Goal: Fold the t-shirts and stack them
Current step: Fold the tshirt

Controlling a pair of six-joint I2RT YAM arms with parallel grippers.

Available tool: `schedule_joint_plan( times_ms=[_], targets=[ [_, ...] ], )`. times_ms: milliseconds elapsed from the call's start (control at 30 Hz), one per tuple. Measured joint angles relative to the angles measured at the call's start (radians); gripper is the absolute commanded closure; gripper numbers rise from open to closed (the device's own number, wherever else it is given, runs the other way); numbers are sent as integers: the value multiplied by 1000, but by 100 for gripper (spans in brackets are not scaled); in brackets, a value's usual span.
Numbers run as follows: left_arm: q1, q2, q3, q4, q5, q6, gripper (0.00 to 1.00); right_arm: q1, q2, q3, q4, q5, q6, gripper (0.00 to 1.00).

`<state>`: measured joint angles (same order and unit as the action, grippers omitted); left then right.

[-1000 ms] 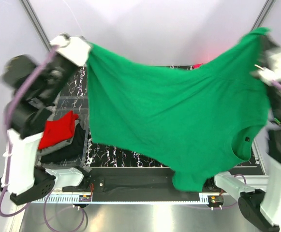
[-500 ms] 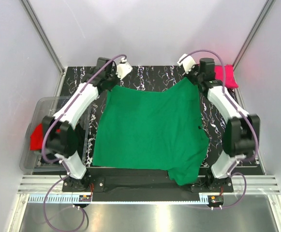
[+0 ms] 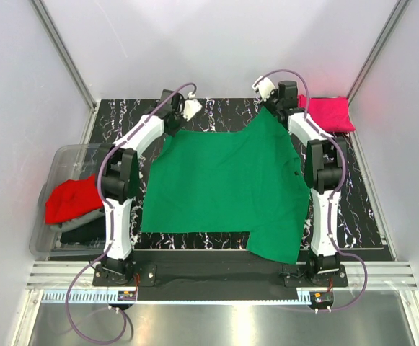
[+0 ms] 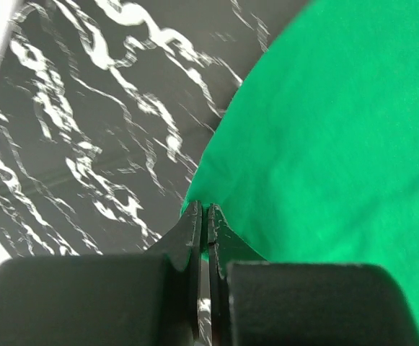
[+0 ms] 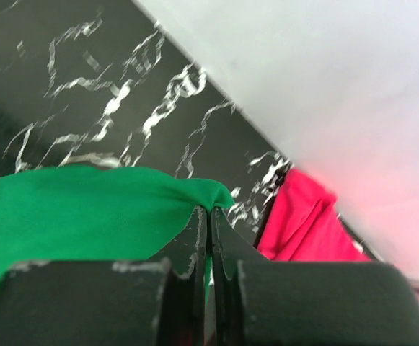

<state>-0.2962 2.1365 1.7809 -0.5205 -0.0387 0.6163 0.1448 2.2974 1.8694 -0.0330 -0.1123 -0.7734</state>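
A bright green t-shirt point(image 3: 223, 187) lies spread nearly flat on the black marbled table point(image 3: 216, 115), with one sleeve hanging toward the front edge. My left gripper point(image 3: 174, 127) is shut on its far left corner, where the cloth point(image 4: 324, 130) is pinched at the fingertips of that gripper point(image 4: 203, 210). My right gripper point(image 3: 270, 108) is shut on the far right corner, with a fold of green cloth point(image 5: 86, 209) caught between the tips of that gripper point(image 5: 209, 210). A folded magenta-pink t-shirt point(image 3: 326, 114) lies at the back right and also shows in the right wrist view point(image 5: 303, 223).
A clear plastic bin point(image 3: 56, 162) stands at the left edge with a red t-shirt point(image 3: 71, 200) on top of grey and black ones point(image 3: 79, 229). White walls close in the back and both sides. Both arms stretch along the green shirt's sides.
The green shirt was held high in the air and spread wide; both arms have swung down and away, laying it on the table. Both grips are kept.
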Motion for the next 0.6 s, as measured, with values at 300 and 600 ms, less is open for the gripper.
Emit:
schedule_joint_plan(
  times_ms=[300, 600],
  targets=[
    [43, 93, 170, 44, -48, -48, 100, 0, 134, 227, 9, 19, 31, 100],
    [54, 126, 171, 84, -66, -43, 100, 0, 226, 353, -16, 36, 40, 100]
  ],
)
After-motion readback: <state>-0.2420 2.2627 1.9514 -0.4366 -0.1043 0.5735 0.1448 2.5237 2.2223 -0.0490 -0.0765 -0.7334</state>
